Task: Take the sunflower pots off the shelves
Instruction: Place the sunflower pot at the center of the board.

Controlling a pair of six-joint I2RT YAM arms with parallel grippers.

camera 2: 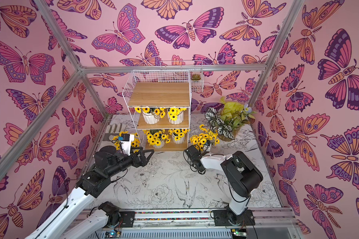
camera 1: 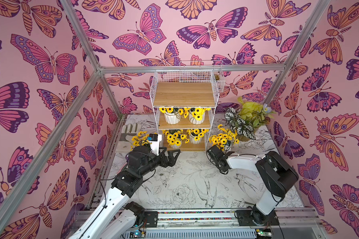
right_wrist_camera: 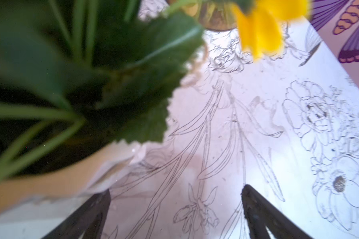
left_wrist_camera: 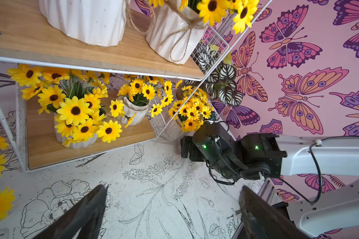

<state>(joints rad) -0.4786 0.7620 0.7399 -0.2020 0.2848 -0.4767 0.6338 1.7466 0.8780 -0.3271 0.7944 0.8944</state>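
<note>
Glove (camera 1: 127,130) near sunflower pot (camera 1: 137,140), both top views only

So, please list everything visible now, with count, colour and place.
shelves: one, white wire with wooden boards, back middle of the table
sunflower pots: six, white with yellow flowers; two on the middle board, two on the bottom board, one on the table at each side of the shelves
striped plant: one, white-green and lime, right of the shelves
wire basket: one, white, holds a succulent, beside the shelves' top right
glove: at least one, pale grey, table's back left
table: one, white with drawn flowers and birds
left gripper: black, open, before the bottom board
right gripper: black, open, by the right table pot
</note>
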